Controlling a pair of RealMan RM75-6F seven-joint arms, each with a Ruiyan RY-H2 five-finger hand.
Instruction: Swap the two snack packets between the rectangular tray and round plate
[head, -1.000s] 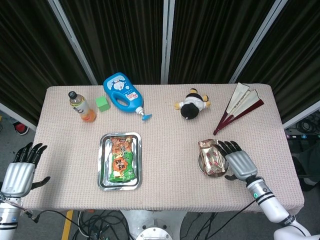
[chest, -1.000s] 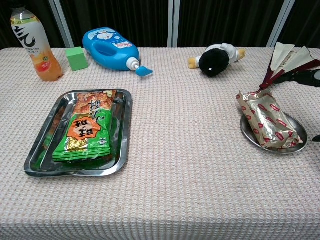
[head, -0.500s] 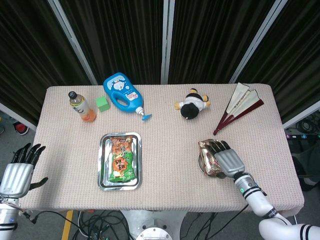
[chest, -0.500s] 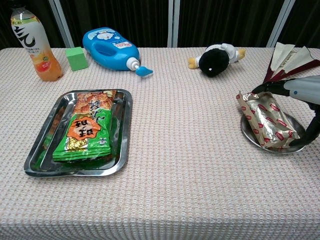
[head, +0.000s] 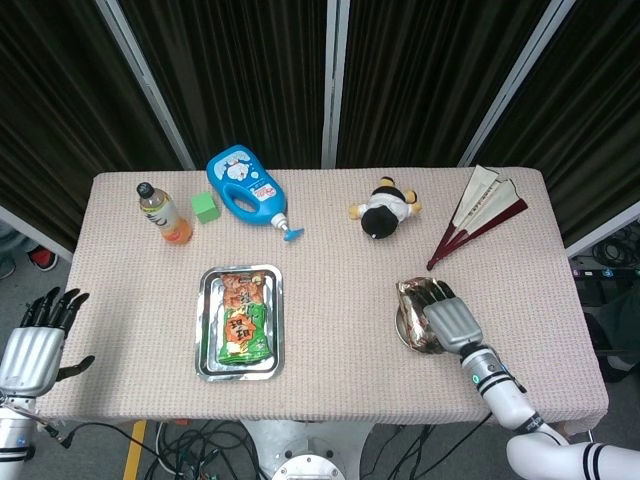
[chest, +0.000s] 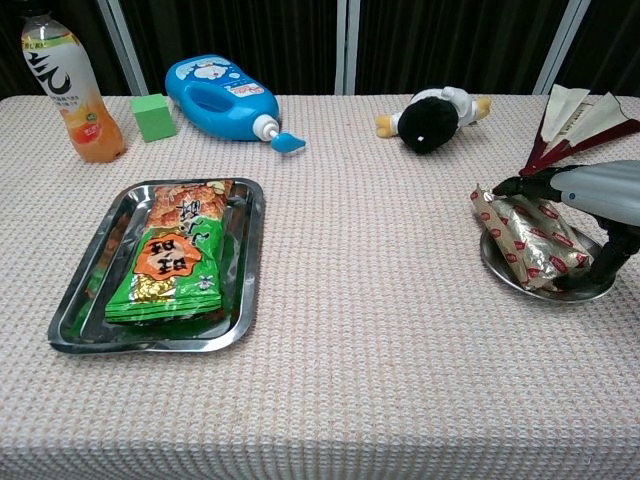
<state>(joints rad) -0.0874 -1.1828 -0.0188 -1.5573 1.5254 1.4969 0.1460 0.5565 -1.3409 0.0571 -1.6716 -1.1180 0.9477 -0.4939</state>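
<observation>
At the lower right of the head view the silver snack packet (head: 417, 312) lies on the round plate (head: 402, 330), its upper end overhanging the rim. It is covered by the right robot hand (head: 446, 318), whose fingers (chest: 518, 185) are curled over its top; whether a firm grip is made cannot be told. The packet is judged light, crinkly and slippery, with soft, crushable contents, so it is best taken across its middle with gentle pressure. The green snack packet (head: 242, 319) lies flat in the rectangular tray (head: 207, 335) at lower centre-left. The left robot hand (head: 36, 346) is held spread and empty beyond the bench (head: 330, 260) edge.
</observation>
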